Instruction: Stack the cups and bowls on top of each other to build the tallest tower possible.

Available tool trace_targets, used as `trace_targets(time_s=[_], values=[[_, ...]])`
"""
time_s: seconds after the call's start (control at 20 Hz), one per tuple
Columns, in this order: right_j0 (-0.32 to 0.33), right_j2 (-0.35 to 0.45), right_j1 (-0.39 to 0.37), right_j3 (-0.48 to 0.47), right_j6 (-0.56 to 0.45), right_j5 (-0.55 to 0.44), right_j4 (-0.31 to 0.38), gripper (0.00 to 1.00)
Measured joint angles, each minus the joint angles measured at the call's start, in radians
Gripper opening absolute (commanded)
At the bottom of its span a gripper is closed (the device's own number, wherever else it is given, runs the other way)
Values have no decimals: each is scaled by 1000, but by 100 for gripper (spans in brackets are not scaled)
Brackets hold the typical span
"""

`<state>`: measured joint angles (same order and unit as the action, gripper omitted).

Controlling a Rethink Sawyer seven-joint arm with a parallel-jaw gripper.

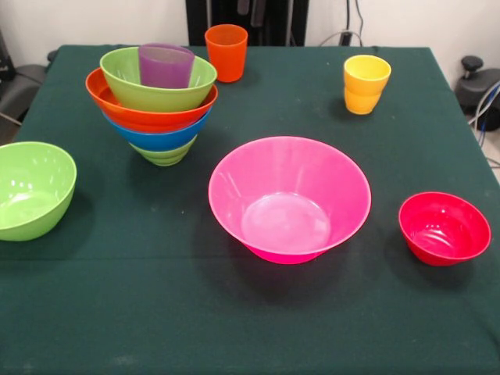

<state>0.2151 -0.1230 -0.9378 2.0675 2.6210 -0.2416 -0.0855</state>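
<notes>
we see the tower (156,105) at ten o'clock: four nested bowls holding a purple cup (166,66). left loose: pink bowl (289,199), red bowl (444,228), green bowl (33,189), orange cup (226,51), yellow cup (366,83). the gripper is out of sight.

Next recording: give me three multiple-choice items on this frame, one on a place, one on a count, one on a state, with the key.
1. Where is the purple cup?
A. in the tower's top bowl
B. in the pink bowl
C. on the cloth

2. How many bowls stand apart from the tower?
A. one
B. three
C. five

3. How does the yellow cup stand?
A. tipped over
B. upside down
C. upright, alone

A: it sits in the top green bowl.
B: a green, pink and red bowl.
C: its mouth faces up.
</notes>
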Motion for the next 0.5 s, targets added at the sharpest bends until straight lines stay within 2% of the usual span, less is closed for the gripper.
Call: trace_targets(time_s=[0.5], values=[[0,1,21,0,0,0,0,100]])
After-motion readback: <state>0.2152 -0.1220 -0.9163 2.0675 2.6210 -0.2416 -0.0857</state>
